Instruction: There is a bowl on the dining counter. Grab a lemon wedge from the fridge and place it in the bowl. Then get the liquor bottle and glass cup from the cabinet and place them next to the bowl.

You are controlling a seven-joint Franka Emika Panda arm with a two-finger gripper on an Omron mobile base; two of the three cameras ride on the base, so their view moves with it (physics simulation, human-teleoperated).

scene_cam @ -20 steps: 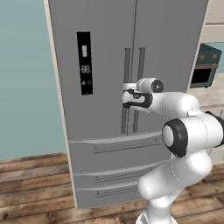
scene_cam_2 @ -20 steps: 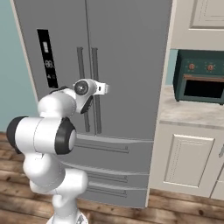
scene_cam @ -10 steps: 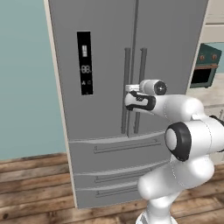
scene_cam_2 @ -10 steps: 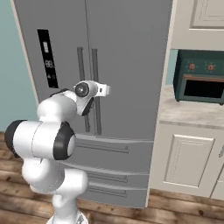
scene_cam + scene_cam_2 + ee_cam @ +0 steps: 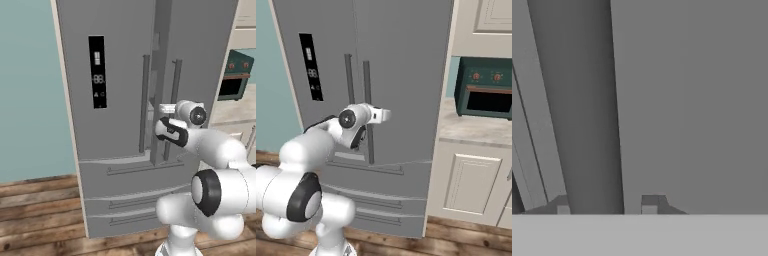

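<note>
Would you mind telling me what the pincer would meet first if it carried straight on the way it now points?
Most likely the right door's bar handle, which rises between the fingertips, with the fridge door panel behind it. Depth is unclear.

Teal wall [image 5: 30, 90], wooden floor [image 5: 35, 220]

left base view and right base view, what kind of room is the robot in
A home kitchen, rendered rather than real. A tall grey French-door fridge with a black display panel stands right in front of the arm, a green countertop oven sits on a beige counter beside it, and cream panelled cabinets stand below.
</note>
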